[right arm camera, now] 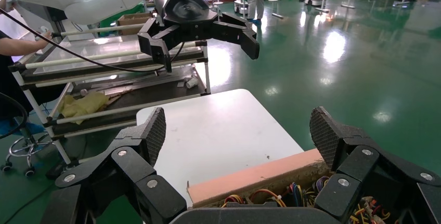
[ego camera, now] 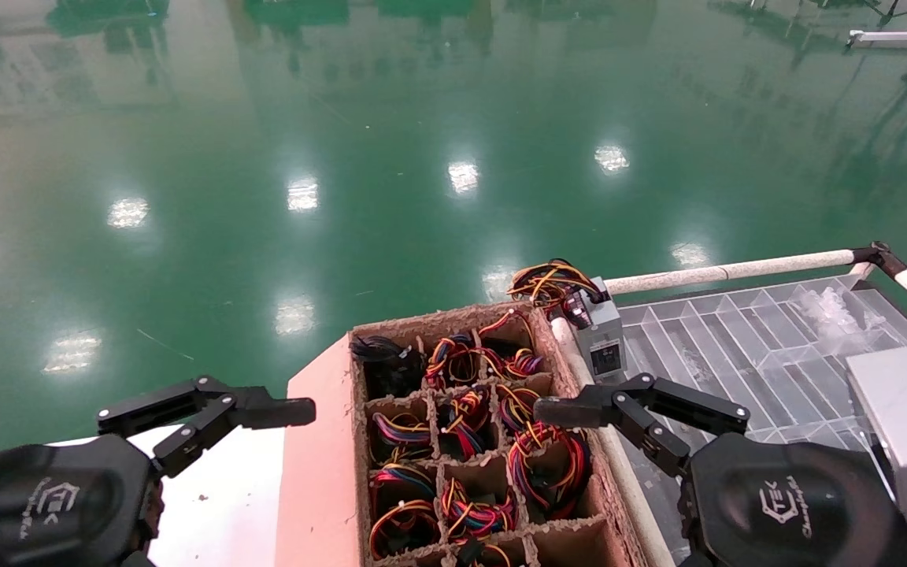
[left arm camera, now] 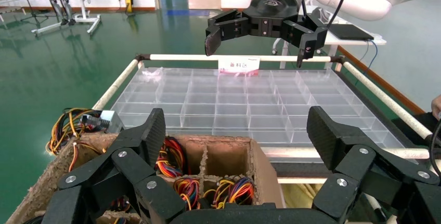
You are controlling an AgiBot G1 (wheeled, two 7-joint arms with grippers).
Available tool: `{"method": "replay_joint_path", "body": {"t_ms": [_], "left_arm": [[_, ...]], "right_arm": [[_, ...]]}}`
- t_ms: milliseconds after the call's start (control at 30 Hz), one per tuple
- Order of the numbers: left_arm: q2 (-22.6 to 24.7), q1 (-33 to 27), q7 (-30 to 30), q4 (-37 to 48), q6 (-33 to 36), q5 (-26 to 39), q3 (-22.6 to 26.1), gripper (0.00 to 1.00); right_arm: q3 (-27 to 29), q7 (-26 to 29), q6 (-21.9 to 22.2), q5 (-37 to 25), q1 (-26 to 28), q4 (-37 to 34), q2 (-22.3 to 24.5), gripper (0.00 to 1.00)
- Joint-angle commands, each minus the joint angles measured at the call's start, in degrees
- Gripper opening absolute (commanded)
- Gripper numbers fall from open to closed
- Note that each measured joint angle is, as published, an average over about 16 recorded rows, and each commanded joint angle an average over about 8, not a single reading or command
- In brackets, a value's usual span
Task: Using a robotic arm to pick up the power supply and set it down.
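Note:
A mostly red wire bundle point(ego camera: 549, 466) with yellow and blue strands sticks out of a cell on the right side of the cardboard carton point(ego camera: 318, 449). The power supply's metal body beneath it is hidden. My right gripper point(ego camera: 568, 411), on the robotic arm with the pale grey block point(ego camera: 906, 433) at its wrist, hovers open over that side of the carton with nothing between its fingers. The left wrist view shows it across the carton point(left arm camera: 257, 47). My left gripper point(ego camera: 284, 411) hangs open and empty beside the carton's left flank.
Another grey metal box point(ego camera: 603, 342) with an orange-yellow-black bundle point(ego camera: 552, 283) lies at the corner of a clear compartment tray point(ego camera: 745, 346), framed by a white pipe rail point(ego camera: 729, 272). A white table point(ego camera: 225, 488) is left of the carton. Green floor lies beyond.

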Motion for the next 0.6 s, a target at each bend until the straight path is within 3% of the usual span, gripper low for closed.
{"method": "replay_joint_path", "body": {"t_ms": [33, 600], "left_arm": [[0.0, 0.0, 0.0, 0.0, 0.0, 0.0, 0.0, 0.0], [0.0, 0.0, 0.0, 0.0, 0.0, 0.0, 0.0, 0.0]], "right_arm": [[0.0, 0.0, 0.0, 0.0, 0.0, 0.0, 0.0, 1.0], [0.0, 0.0, 0.0, 0.0, 0.0, 0.0, 0.0, 1.0]]}}
